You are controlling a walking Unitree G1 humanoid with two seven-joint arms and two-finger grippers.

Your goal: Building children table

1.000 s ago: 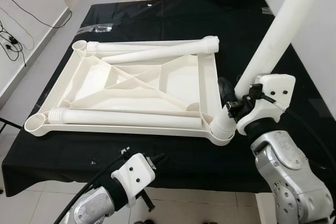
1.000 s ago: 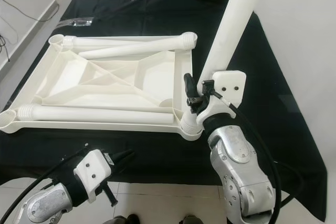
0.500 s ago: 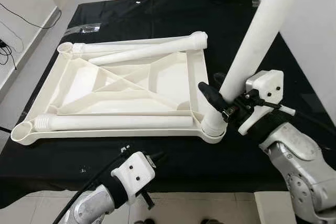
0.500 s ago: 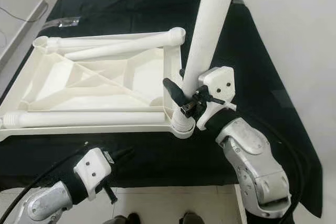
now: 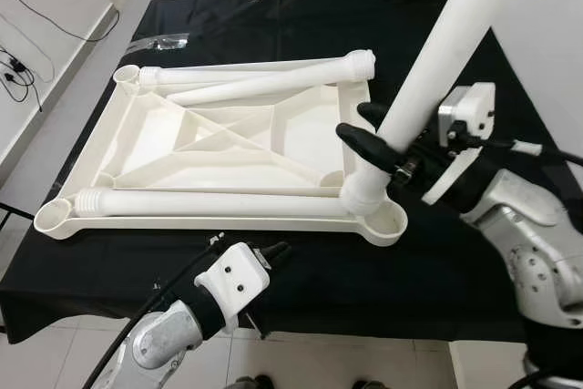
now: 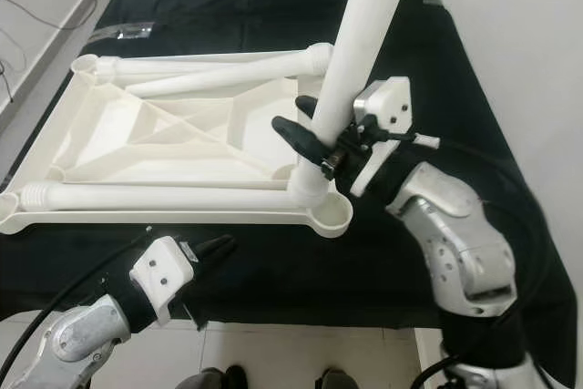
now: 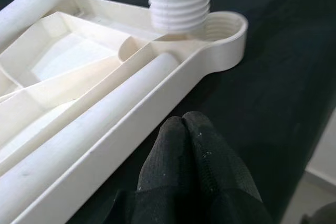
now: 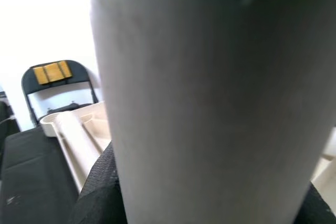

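The white table top point(image 5: 228, 148) lies upside down on the black-covered table. Three white legs rest in it: one along the near side point(image 5: 209, 202), two at the far side point(image 5: 264, 70). My right gripper point(image 5: 364, 129) is shut on a fourth leg point(image 5: 437, 52), which is tilted. Its threaded end point(image 7: 178, 1) hangs just above the frame, beside the open near-right corner socket point(image 5: 390, 220). My left gripper point(image 5: 273, 252) is low at the table's front edge, shut with nothing in it, its fingertips point(image 7: 184, 129) pressed together.
The black cloth point(image 5: 301, 15) covers the whole table, with a front edge right by my left arm. A strip of clear tape lies at the far left. Cables point(image 5: 18, 70) hang on the wall at the left. A folding chair point(image 8: 52, 85) stands beyond the table.
The leg's threaded end sat in the near-right corner socket; now my right gripper has lifted it out and swung it slightly left, above the frame. The left arm stays low.
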